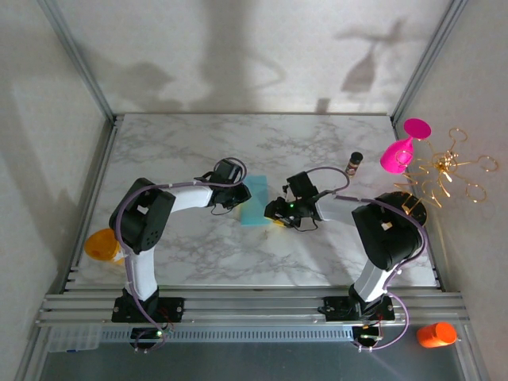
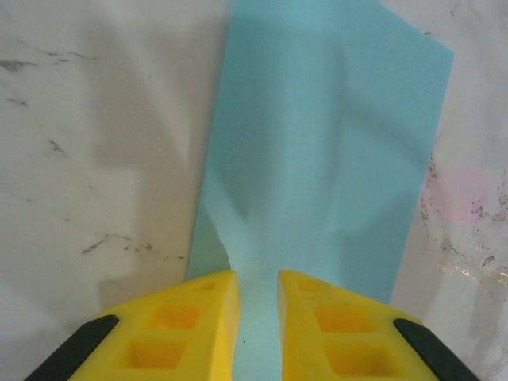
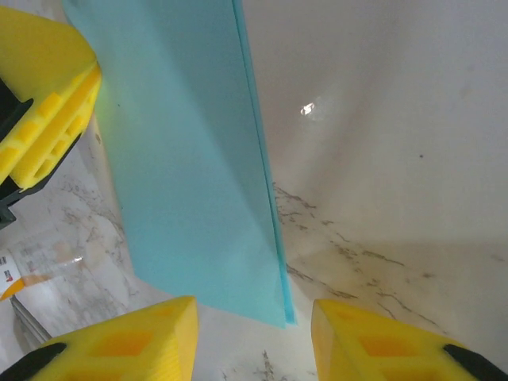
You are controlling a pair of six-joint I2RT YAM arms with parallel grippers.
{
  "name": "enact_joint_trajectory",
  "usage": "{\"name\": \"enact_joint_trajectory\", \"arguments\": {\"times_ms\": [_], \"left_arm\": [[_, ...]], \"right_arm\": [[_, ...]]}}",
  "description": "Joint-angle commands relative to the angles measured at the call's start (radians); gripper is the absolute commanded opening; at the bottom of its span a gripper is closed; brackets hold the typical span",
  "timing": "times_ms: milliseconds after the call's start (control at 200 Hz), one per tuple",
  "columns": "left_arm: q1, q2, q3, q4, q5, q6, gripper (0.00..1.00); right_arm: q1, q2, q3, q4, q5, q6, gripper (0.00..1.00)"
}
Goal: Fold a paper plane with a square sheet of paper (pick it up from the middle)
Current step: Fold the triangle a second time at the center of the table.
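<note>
The square sheet of paper (image 1: 255, 210) is teal-blue and lies on the marble table (image 1: 198, 262) as a long rectangle, doubled into two layers along one edge (image 3: 266, 198). My left gripper (image 2: 258, 287) is at its left end, part open over the paper (image 2: 317, 159), which shows between the yellow fingers (image 2: 198, 317). In the top view the left gripper (image 1: 240, 194) and right gripper (image 1: 276, 214) face each other across the sheet. My right gripper (image 3: 254, 317) stands open just short of the paper's near corner (image 3: 182, 159), with nothing between its fingers.
A pink goblet (image 1: 401, 151), a small dark bottle (image 1: 355, 163) and a gold wire stand (image 1: 444, 168) are at the back right. An orange object (image 1: 103, 244) sits at the table's left edge, another (image 1: 436, 334) beyond the front right rail.
</note>
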Motion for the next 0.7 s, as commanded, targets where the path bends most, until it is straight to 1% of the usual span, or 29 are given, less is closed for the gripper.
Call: {"name": "enact_joint_trajectory", "arguments": {"times_ms": [0,105,320,466,696], "left_arm": [[0.004,0.049,-0.011,-0.076,-0.022,-0.019,0.22],[0.004,0.05,-0.014,-0.074,-0.019,-0.024,0.22],[0.004,0.053,-0.024,-0.067,-0.019,-0.033,0.22],[0.004,0.055,-0.026,-0.067,-0.014,-0.031,0.22],[0.004,0.054,-0.018,-0.074,-0.008,-0.019,0.22]], "right_arm": [[0.015,0.018,0.028,-0.005,-0.02,0.009,0.42],[0.025,0.024,0.034,-0.027,-0.008,-0.001,0.4],[0.035,0.037,0.031,-0.031,-0.009,0.0,0.39],[0.036,0.033,0.03,0.008,-0.028,0.007,0.38],[0.034,0.002,0.015,0.066,-0.022,0.036,0.35]]}}
